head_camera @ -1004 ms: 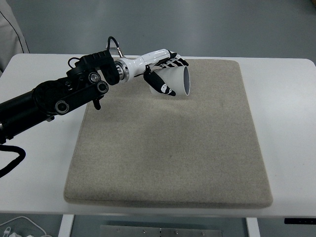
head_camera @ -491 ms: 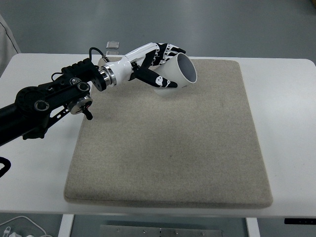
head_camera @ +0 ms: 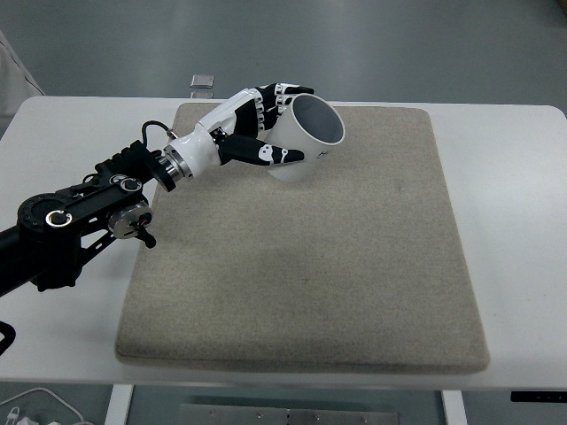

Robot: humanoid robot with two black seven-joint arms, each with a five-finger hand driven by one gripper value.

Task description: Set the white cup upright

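Observation:
A white cup [head_camera: 306,137] is held over the far middle part of a beige mat [head_camera: 310,257]. It is tilted, with its open mouth facing up and to the right. My left hand [head_camera: 266,124] is shut on the cup, fingers wrapped over its far side and thumb across its near side. The black left arm [head_camera: 89,212] comes in from the left edge. Whether the cup's base touches the mat is hard to tell. The right arm is out of view.
The mat covers most of the white table [head_camera: 514,195]. A small grey object [head_camera: 203,81] lies at the table's far edge. A person's sleeve [head_camera: 13,66] shows at the top left corner.
My left hand has rotated the cup from lying on its side with the mouth facing right toward upright, mouth now turned upward. The arm has swung nearer.

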